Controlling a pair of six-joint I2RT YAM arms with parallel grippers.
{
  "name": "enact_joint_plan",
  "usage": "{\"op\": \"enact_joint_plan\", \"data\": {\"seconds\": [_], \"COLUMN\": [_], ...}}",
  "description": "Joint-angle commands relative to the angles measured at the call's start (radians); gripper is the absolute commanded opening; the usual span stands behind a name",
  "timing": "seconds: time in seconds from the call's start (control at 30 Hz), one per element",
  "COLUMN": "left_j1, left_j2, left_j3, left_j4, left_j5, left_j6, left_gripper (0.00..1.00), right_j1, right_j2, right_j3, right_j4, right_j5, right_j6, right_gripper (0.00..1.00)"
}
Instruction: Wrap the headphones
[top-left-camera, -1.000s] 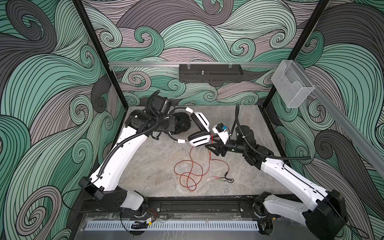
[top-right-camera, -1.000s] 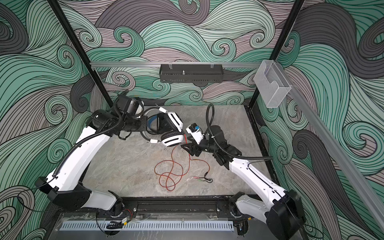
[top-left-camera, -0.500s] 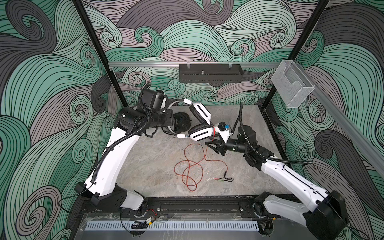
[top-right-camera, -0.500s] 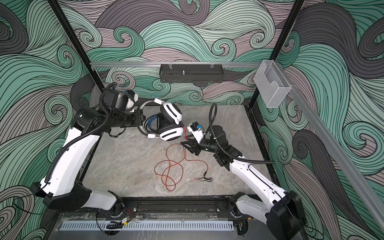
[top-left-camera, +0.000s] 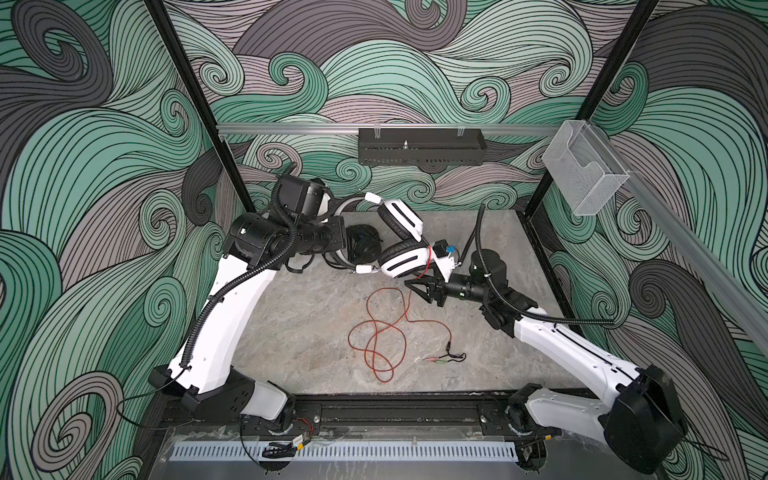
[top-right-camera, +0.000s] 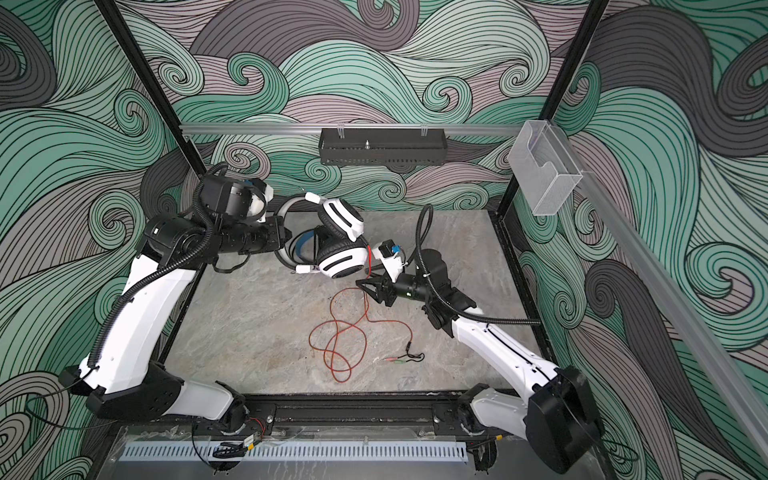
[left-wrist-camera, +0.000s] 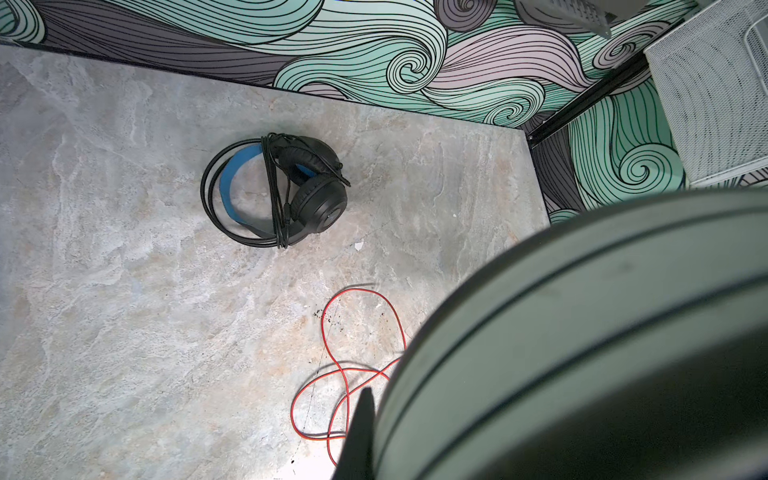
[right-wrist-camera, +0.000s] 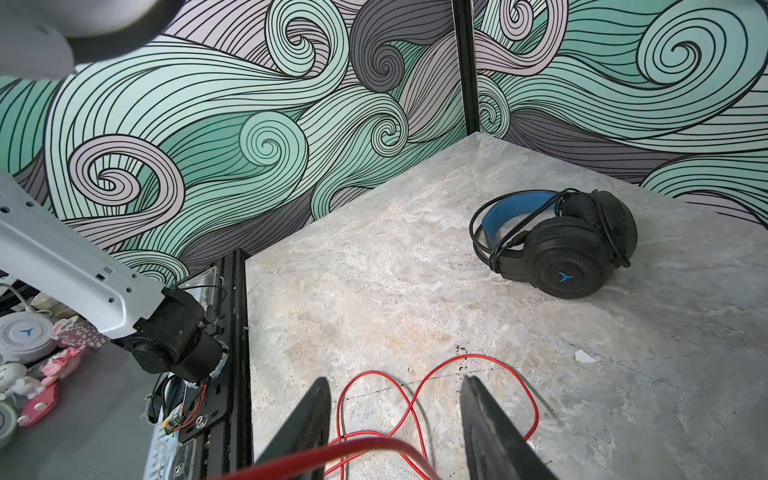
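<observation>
Cord, red (top-left-camera: 376, 340) and mostly slack, is what this moment turns on. The black headset (left-wrist-camera: 282, 191) lies flat on the table (top-left-camera: 291, 332) with its own dark lead wound across band and cups, so I'd call that one finished.

Just beside it, lifted clear of the table, hangs the white headset (top-left-camera: 401, 262). The left gripper (top-left-camera: 341, 239) has its jaws pressed together on the headband, and the two cups point away from it toward the other arm.

The right gripper (right-wrist-camera: 395, 384) sits beyond the white headset from the black one, just under the lower cup. Its jaws are spread, and the red cord runs through the gap between them. As far as its wrist view shows, the cord isn't pinched.

From that cup the cord drops through the gap, then sprawls in loose crossing loops on the table. The loops lie farther from the black headset than the gripper does, and the cord ends at a small plug (top-left-camera: 449, 356). So the cord's long run leads away from the black headset, from cup to plug.

The right arm is by far the nearer to it, and the left is busy holding. My guess is the wrap on this headset has barely begun. The right jaws would need to close on the cord near the cup and carry it around the band. Those crossed loops look liable to tangle as slack gets drawn in.
</observation>
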Motion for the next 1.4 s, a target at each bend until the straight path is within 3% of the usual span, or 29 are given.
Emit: {"op": "enact_joint_plan", "data": {"seconds": [0.0,0.13,0.3,0.33,0.6,0.8,0.9,1.07,1.37], "left_j1": [0.013,0.029,0.066,0.078,0.14,0.144,0.143,0.087,-0.112], "left_j2": [-0.008,-0.008,-0.046,-0.048,-0.042,-0.037,-0.037,-0.028,0.026], "left_j3": [0.036,0.031,0.004,-0.004,-0.092,-0.2,-0.262,-0.32,-0.357], "left_j4": [0.04,0.055,0.069,0.075,0.127,0.164,0.193,0.199,0.149], "left_j5": [0.059,0.083,0.081,0.077,-0.057,-0.239,-0.252,-0.265,-0.228], "left_j6": [-0.056,-0.073,-0.081,-0.083,-0.053,0.058,0.119,0.203,0.334], "left_gripper": [0.0,0.0,0.0,0.0,0.0,0.0,0.0,0.0,0.0], "right_j1": [0.007,0.023,0.022,0.02,0.016,0.086,0.184,0.323,0.396], "right_j2": [0.021,0.028,-0.03,-0.057,-0.154,-0.127,-0.104,-0.028,0.165], "right_j3": [-0.015,-0.012,0.022,0.034,0.231,0.426,0.517,0.666,0.872], "right_j4": [0.074,0.066,-0.109,-0.173,-0.651,-0.794,-0.823,-0.887,-0.982], "right_j5": [-0.031,-0.033,0.058,0.102,0.611,0.878,0.953,0.983,0.944], "right_j6": [0.033,0.022,-0.065,-0.092,-0.355,-0.54,-0.639,-0.775,-0.794], "right_gripper": [0.5,0.38,0.02,0.0,0.0,0.0,0.0,0.0,0.0]}}
